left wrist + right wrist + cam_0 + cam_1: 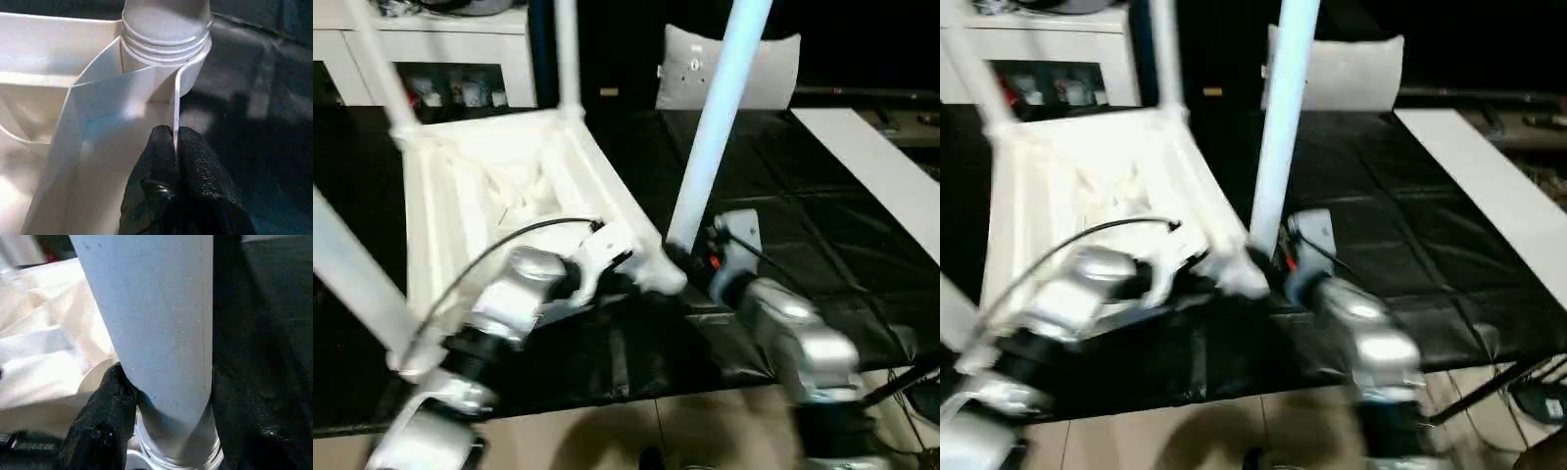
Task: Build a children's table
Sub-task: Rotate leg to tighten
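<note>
Left gripper (175, 147) pinches tabletop (489, 196) rib, right gripper (146, 406) clasps last leg (715, 117) at corner socket (166, 44); next, screw it home.

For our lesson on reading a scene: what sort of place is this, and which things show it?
Probably an indoor room set up as a workspace: a white cabinet with items on its shelf, a white-grey cushion, and black sheeting laid under the upturned children's table.

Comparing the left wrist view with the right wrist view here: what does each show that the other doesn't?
Left wrist view alone: the left gripper pinched shut on a thin wall of the table top, just below the threaded leg end sitting in its corner socket.
Right wrist view alone: the right gripper's finger against that leg above its threads.
Both: the leg's threaded end, the white top, black mat.
</note>
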You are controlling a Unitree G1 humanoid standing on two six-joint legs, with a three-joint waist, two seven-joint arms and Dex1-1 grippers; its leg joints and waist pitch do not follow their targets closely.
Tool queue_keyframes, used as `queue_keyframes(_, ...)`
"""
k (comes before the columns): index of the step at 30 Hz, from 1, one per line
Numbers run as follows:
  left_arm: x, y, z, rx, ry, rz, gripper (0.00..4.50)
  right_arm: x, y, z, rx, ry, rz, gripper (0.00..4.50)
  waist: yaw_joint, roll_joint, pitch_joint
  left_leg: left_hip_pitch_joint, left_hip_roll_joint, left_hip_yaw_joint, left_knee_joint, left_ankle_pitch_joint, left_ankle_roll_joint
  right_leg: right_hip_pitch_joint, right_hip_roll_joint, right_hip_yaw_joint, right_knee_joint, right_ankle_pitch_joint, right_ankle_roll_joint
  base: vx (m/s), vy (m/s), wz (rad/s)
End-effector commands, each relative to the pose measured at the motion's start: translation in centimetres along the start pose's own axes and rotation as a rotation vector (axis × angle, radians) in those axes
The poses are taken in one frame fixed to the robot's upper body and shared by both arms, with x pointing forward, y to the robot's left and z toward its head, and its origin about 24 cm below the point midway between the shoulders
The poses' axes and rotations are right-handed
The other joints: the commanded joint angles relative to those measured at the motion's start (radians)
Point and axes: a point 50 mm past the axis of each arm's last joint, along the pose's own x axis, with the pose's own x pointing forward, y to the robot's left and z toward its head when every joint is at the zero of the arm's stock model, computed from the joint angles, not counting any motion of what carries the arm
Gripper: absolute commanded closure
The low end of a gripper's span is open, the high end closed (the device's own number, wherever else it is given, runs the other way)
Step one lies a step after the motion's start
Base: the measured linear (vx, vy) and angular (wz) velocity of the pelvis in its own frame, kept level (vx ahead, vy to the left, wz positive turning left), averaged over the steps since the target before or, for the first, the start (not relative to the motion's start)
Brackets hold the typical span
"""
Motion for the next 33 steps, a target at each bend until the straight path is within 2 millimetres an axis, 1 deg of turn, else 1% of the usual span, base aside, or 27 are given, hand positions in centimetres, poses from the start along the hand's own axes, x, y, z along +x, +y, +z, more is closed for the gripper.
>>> queue_keyframes(1, 1.0, -2.2, 3.5, 0.075, -0.136, -0.094, 4.5, 0.8, 2.3, -0.7, 0.023, 0.024, 0.084, 1.81, 0.009, 0.004, -0.055, -0.006, 0.018, -0.007, -0.082, -0.318, 0.035, 0.055, -0.063, 0.047, -0.068, -0.483, -0.085, 0.0, 0.0, 0.0)
queue_keyframes(3, 1.0, -2.0, 3.2, 0.087, -0.114, -0.08, 4.5, 0.8, 2.2, -0.5, 0.025, 0.007, 0.071, 1.72, 0.015, 0.006, -0.058, -0.006, 0.019, -0.004, -0.082, -0.282, 0.048, 0.056, -0.064, 0.055, -0.061, -0.435, -0.106, 0.0, 0.0, 0.0)
queue_keyframes(5, 0.6, -1.6, 2.8, 0.111, -0.094, -0.071, 4.5, 0.6, 2.0, -0.1, -0.006, -0.019, 0.081, 1.43, 0.023, 0.004, -0.062, -0.013, 0.019, 0.001, -0.079, -0.208, 0.062, 0.062, -0.063, 0.064, -0.045, -0.352, -0.136, 0.0, 0.0, 0.0)
queue_keyframes(7, 0.2, -1.4, 2.5, 0.129, -0.088, -0.073, 4.5, 0.3, 1.7, 0.1, -0.025, -0.028, 0.095, 1.38, 0.033, 0.003, -0.066, -0.014, 0.016, 0.006, -0.075, -0.17, 0.076, 0.062, -0.062, 0.068, -0.039, -0.327, -0.145, 0.0, 0.0, 0.0)
queue_keyframes(8, 0.1, -1.3, 2.4, 0.131, -0.085, -0.074, 4.5, 0.2, 1.5, 0.1, -0.032, -0.034, 0.096, 1.26, 0.039, 0.004, -0.066, -0.012, 0.018, 0.008, -0.073, -0.146, 0.084, 0.06, -0.063, 0.071, -0.034, -0.307, -0.155, 0.0, 0.0, 0.0)
queue_keyframes(9, 0.1, -1.3, 2.4, 0.131, -0.085, -0.074, 4.5, 0.2, 1.5, 0.1, -0.032, -0.034, 0.096, 1.26, 0.041, 0.003, -0.067, -0.014, 0.017, 0.009, -0.071, -0.134, 0.087, 0.061, -0.062, 0.071, -0.031, -0.297, -0.158, 0.0, 0.0, 0.0)
queue_keyframes(10, -0.1, -1.1, 2.2, 0.139, -0.081, -0.078, 4.5, -0.1, 1.2, 0.1, -0.046, -0.033, 0.095, 1.04, 0.047, 0.003, -0.07, -0.016, 0.017, 0.01, -0.069, -0.11, 0.09, 0.064, -0.062, 0.072, -0.026, -0.275, -0.164, 0.0, 0.0, 0.0)
queue_keyframes(11, -0.5, -0.9, 1.8, 0.155, -0.076, -0.088, 4.5, -0.5, 0.4, 0.0, -0.076, -0.032, 0.078, 1.0, 0.053, 0.0, -0.071, -0.017, 0.016, 0.013, -0.068, -0.088, 0.096, 0.064, -0.06, 0.074, -0.023, -0.252, -0.165, 0.0, 0.0, 0.0)
queue_keyframes(13, -0.9, -0.6, 1.4, 0.17, -0.074, -0.108, 4.5, -1.0, -0.1, 0.1, -0.076, -0.043, 0.107, 0.9, 0.063, 0.003, -0.067, -0.013, 0.016, 0.015, -0.067, -0.095, 0.097, 0.061, -0.059, 0.075, -0.022, -0.259, -0.164, 0.0, 0.0, 0.0)
queue_keyframes(14, -1.2, -0.4, 1.1, 0.177, -0.071, -0.117, 4.5, -1.4, -0.4, 0.2, -0.076, -0.053, 0.135, 0.9, 0.068, 0.003, -0.069, -0.012, 0.017, 0.017, -0.067, -0.1, 0.099, 0.062, -0.059, 0.074, -0.025, -0.273, -0.154, 0.0, 0.0, 0.0)
queue_keyframes(15, -1.4, -0.2, 0.8, 0.187, -0.067, -0.127, 4.5, -1.7, -0.7, 0.3, -0.081, -0.061, 0.168, 0.72, 0.073, 0.002, -0.069, -0.013, 0.017, 0.016, -0.067, -0.104, 0.1, 0.064, -0.059, 0.074, -0.024, -0.279, -0.148, 0.0, 0.0, 0.0)
queue_keyframes(16, -1.7, 0.0, 0.5, 0.207, -0.066, -0.151, 4.5, -2.2, -1.0, 0.4, -0.093, -0.068, 0.203, 0.6, 0.076, 0.003, -0.068, -0.012, 0.02, 0.015, -0.069, -0.105, 0.099, 0.063, -0.058, 0.074, -0.024, -0.285, -0.145, 0.0, 0.0, 0.0)
queue_keyframes(17, -1.9, 0.1, 0.4, 0.216, -0.065, -0.16, 4.5, -2.4, -1.2, 0.5, -0.098, -0.07, 0.215, 0.53, 0.082, 0.004, -0.066, -0.007, 0.024, 0.015, -0.071, -0.119, 0.097, 0.058, -0.056, 0.074, -0.024, -0.297, -0.141, 0.0, 0.0, 0.0)
queue_keyframes(18, -2.1, 0.3, 0.0, 0.217, -0.049, -0.172, 4.5, -2.7, -1.5, 0.7, -0.115, -0.08, 0.26, 0.5, 0.084, 0.003, -0.066, -0.006, 0.026, 0.014, -0.072, -0.122, 0.091, 0.058, -0.056, 0.074, -0.024, -0.303, -0.143, 0.0, 0.0, 0.0)
queue_keyframes(19, -2.4, 0.4, -0.1, 0.229, -0.048, -0.193, 4.5, -3.1, -1.7, 0.7, -0.135, -0.074, 0.316, 0.28, 0.085, 0.004, -0.064, -0.005, 0.026, 0.015, -0.072, -0.142, 0.084, 0.056, -0.057, 0.074, -0.027, -0.326, -0.141, 0.0, 0.0, 0.0)
queue_keyframes(20, -2.5, 0.4, -0.2, 0.232, -0.047, -0.202, 4.5, -3.3, -1.8, 0.7, -0.142, -0.07, 0.341, 0.28, 0.087, 0.001, -0.064, -0.004, 0.025, 0.015, -0.073, -0.155, 0.082, 0.056, -0.057, 0.073, -0.029, -0.343, -0.136, 0.0, 0.0, 0.0)
queue_keyframes(21, -2.8, 0.5, -0.4, 0.248, -0.042, -0.23, 4.5, -3.8, -2.0, 0.8, -0.166, -0.057, 0.411, 0.16, 0.091, 0.001, -0.061, -0.001, 0.024, 0.016, -0.073, -0.174, 0.078, 0.054, -0.057, 0.073, -0.034, -0.378, -0.125, 0.0, 0.0, 0.0)
queue_keyframes(23, -3.3, 0.5, -0.9, 0.296, -0.017, -0.292, 4.5, -4.5, -2.3, 0.8, -0.198, -0.024, 0.524, 0.05, 0.1, 0.0, -0.06, 0.0, 0.027, 0.014, -0.074, -0.182, 0.079, 0.056, -0.06, 0.074, -0.037, -0.416, -0.105, 0.0, 0.0, 0.0)
queue_keyframes(24, -3.3, 0.5, -0.9, 0.296, -0.017, -0.292, 4.5, -4.5, -2.3, 0.8, -0.198, -0.024, 0.524, 0.02, 0.102, 0.001, -0.06, 0.001, 0.026, 0.014, -0.074, -0.183, 0.08, 0.054, -0.06, 0.074, -0.039, -0.42, -0.105, 0.0, 0.0, 0.0)
queue_keyframes(25, -3.7, 0.5, -1.2, 0.326, 0.001, -0.329, 4.5, -4.8, -2.7, 0.9, -0.206, 0.0, 0.574, 0.02, 0.104, -0.001, -0.061, 0.003, 0.027, 0.015, -0.074, -0.181, 0.075, 0.052, -0.062, 0.075, -0.039, -0.419, -0.109, 0.0, 0.0, 0.0)
queue_keyframes(26, -4.0, 0.5, -1.5, 0.354, 0.023, -0.372, 4.5, -5.2, -2.9, 1.1, -0.22, 0.03, 0.633, 0.02, 0.106, -0.002, -0.061, 0.002, 0.025, 0.014, -0.074, -0.182, 0.076, 0.054, -0.061, 0.073, -0.039, -0.422, -0.108, 0.0, 0.0, 0.0)
queue_keyframes(27, -4.4, 0.5, -1.8, 0.388, 0.05, -0.427, 4.5, -5.5, -3.3, 1.2, -0.248, 0.076, 0.708, 0.02, 0.109, -0.001, -0.062, 0.002, 0.027, 0.014, -0.074, -0.18, 0.079, 0.056, -0.062, 0.074, -0.038, -0.423, -0.106, 0.0, 0.0, 0.0)
queue_keyframes(28, -4.5, 0.6, -1.8, 0.392, 0.054, -0.433, 4.5, -5.5, -3.4, 1.2, -0.255, 0.083, 0.716, 0.02, 0.113, -0.001, -0.063, 0.002, 0.026, 0.015, -0.073, -0.172, 0.085, 0.056, -0.06, 0.074, -0.036, -0.412, -0.109, 0.0, 0.0, 0.0)
queue_keyframes(29, -4.7, 0.5, -1.9, 0.41, 0.065, -0.467, 4.5, -5.6, -3.6, 1.3, -0.274, 0.119, 0.761, 0.02, 0.118, -0.001, -0.063, 0.003, 0.028, 0.016, -0.073, -0.159, 0.083, 0.054, -0.061, 0.076, -0.032, -0.393, -0.118, 0.0, 0.0, 0.0)
queue_keyframes(30, -4.8, 0.4, -2.0, 0.421, 0.075, -0.494, 4.5, -5.6, -3.7, 1.3, -0.296, 0.143, 0.797, 0.02, 0.12, -0.002, -0.064, 0.002, 0.027, 0.016, -0.072, -0.156, 0.084, 0.056, -0.061, 0.075, -0.031, -0.39, -0.121, 0.0, 0.0, 0.0)
queue_keyframes(31, -4.9, 0.4, -2.0, 0.424, 0.077, -0.501, 4.5, -5.6, -3.7, 1.3, -0.303, 0.146, 0.805, 0.02, 0.125, -0.001, -0.065, 0.004, 0.028, 0.016, -0.072, -0.153, 0.083, 0.055, -0.062, 0.075, -0.031, -0.387, -0.125, 0.0, 0.0, 0.0)
queue_keyframes(33, -5.1, 0.2, -2.2, 0.451, 0.098, -0.557, 4.5, -5.7, -3.9, 1.2, -0.348, 0.169, 0.874, 0.02, 0.131, -0.005, -0.067, 0.005, 0.03, 0.018, -0.071, -0.133, 0.082, 0.054, -0.064, 0.077, -0.023, -0.357, -0.146, 0.0, 0.0, 0.0)
